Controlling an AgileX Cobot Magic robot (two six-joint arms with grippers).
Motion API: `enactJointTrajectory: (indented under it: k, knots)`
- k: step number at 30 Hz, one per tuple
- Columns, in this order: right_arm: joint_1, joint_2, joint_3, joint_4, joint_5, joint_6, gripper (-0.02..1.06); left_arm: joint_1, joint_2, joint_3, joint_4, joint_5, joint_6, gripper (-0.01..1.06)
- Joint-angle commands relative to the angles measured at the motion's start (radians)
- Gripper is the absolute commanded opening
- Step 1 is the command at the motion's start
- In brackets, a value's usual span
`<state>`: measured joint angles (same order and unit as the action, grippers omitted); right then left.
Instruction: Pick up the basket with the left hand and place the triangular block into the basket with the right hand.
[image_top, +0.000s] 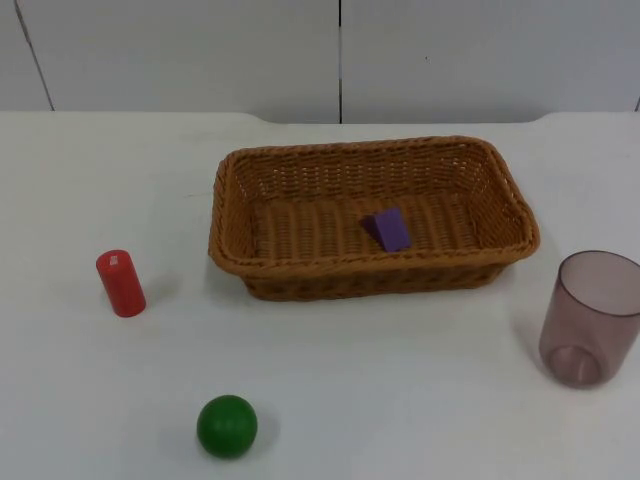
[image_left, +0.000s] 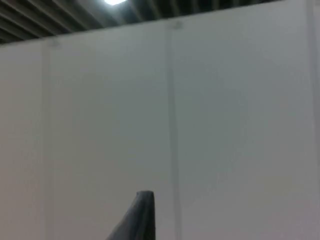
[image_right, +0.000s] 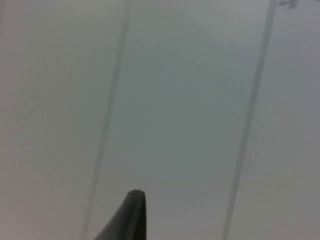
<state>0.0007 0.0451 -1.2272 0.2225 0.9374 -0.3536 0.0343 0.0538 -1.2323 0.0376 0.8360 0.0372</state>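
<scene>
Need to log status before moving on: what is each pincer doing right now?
Left pincer: raised, facing the partition wall, holding nothing visible; open or closed cannot be told.
Right pincer: the same.

On the white table top there are one brown woven wicker basket, one purple triangular block, one red cylinder, one green ball and one translucent purple plastic cup.
</scene>
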Motion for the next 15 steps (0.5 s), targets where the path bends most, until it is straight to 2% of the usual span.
enactJointTrajectory:
  k: [1,6,15]
  knots:
    - [0.022,-0.004,0.001,0.023,0.033,0.004,1.04,-0.018,-0.003,0.0,-0.066,0.027,0.026,1.05]
    - [0.033,-0.004,0.001,0.025,0.106,0.004,1.04,-0.022,-0.003,0.002,-0.072,0.041,0.056,1.05]
    - [0.029,-0.035,0.001,0.011,0.125,0.004,1.04,-0.022,-0.028,0.002,-0.059,0.101,0.056,1.05]
